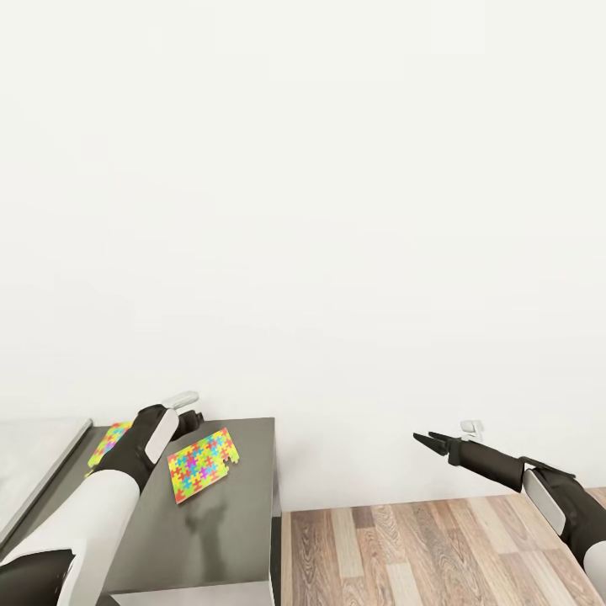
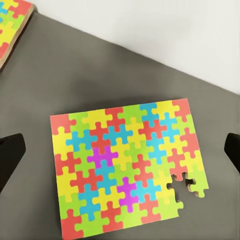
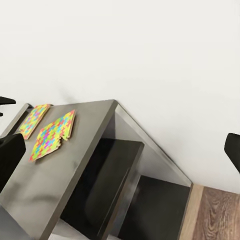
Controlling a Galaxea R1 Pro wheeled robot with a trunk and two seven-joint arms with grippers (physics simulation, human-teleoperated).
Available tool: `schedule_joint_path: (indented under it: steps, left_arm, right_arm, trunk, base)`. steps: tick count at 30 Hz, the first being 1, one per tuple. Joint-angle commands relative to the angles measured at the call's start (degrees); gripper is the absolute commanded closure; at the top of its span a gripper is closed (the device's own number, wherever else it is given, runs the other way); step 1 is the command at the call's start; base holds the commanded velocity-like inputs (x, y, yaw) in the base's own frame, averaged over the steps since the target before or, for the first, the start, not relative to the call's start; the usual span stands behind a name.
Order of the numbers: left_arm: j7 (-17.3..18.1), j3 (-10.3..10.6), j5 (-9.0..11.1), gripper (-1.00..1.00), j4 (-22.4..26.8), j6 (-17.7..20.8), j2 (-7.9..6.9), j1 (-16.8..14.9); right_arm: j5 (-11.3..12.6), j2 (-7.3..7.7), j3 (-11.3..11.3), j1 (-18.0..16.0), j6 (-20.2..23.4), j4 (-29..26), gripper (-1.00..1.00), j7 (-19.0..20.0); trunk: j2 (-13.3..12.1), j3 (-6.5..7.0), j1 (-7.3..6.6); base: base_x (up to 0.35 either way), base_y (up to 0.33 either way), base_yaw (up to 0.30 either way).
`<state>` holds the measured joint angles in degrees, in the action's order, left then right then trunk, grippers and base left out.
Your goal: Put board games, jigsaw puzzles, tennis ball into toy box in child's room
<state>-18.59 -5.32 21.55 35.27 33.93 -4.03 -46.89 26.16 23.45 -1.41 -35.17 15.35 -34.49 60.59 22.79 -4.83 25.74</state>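
**Left tool poised over a puzzle; nothing yet seen boxed**

Two jigsaw puzzles lie flat on the dark grey counter at the left of the scene, against a plain white wall. The nearer-right puzzle sits askew toward the counter's far right corner; the second puzzle lies just left of it, partly hidden by the left arm. The left tool hangs above the first puzzle with its two dark fingers spread wide, one on each side of the board and neither touching it. The right tool is held out over the wood-plank floor, well apart from the counter; its fingers are spread too and hold nothing.

As for progress, both puzzles lie loose on the counter, so at least those two toys remain to be moved. The toy box, board games and tennis ball are out of these pictures, so their state cannot be judged. The step in hand looks like a pick-up of the right puzzle.

The puzzle is a thin, stiff-looking rectangle of interlocking yellow, green, blue, red and magenta pieces, with a notch of missing pieces near one corner. The counter top is smooth and matt with a faint sheen, its right end open to dark shelves below. The floor shows mixed pale and brown grain.
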Motion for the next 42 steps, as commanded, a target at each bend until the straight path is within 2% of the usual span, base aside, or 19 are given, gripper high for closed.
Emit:
schedule_joint_path:
  steps: [1,18,20,24,27,33,42]
  left_arm:
    - [-0.36,-0.01,0.62,-1.0,0.09,0.16,0.0,-0.04]
    - [0.03,-0.05,0.68,-1.0,0.07,-1.1,-0.11,-0.04]
    - [0.02,-0.06,0.66,-1.0,0.12,-1.27,-0.27,-0.04]
    - [0.01,-0.5,0.73,-1.0,0.22,-1.58,-1.6,-0.04]
    - [0.06,-1.57,0.77,-1.0,0.29,-2.64,-2.48,-0.04]
    - [0.25,-2.35,0.82,-1.0,0.33,-5.1,-3.03,-0.11]
    - [0.49,-2.56,0.94,-1.0,0.38,-6.14,-3.0,-0.16]
  right_arm:
    - [0.58,0.06,-0.14,-0.06,0.58,-0.01,-1.0,0.08]
    - [0.64,0.1,-0.08,-0.04,0.73,-0.05,-1.0,-0.08]
    - [0.64,0.1,-0.08,-0.06,0.73,-0.05,-1.0,-0.1]
    - [0.64,0.06,-0.14,-0.03,0.74,-0.05,-1.0,-0.11]
    - [0.61,0.09,-0.16,-0.05,0.74,-0.05,-1.0,-0.12]
    - [0.63,0.05,-0.15,-0.05,0.74,-0.05,-1.0,-0.12]
    - [0.63,0.04,-0.16,-0.04,0.74,-0.05,-1.0,-0.17]
  trunk:
    - [0.13,-0.13,0.04]
    - [0.13,-0.23,0.04]
    - [0.13,-0.32,0.04]
    - [0.13,-0.55,0.04]
    - [0.13,-0.76,0.04]
    - [0.13,-1.24,0.04]
    - [0.13,-2.05,0.04]
  base:
    - [0.0,0.0,0.0]
    - [0.0,0.0,0.0]
    - [0.0,0.0,0.0]
    - [0.0,0.0,0.0]
    - [0.0,0.0,0.0]
    - [0.0,0.0,0.0]
    - [0.0,0.0,0.0]
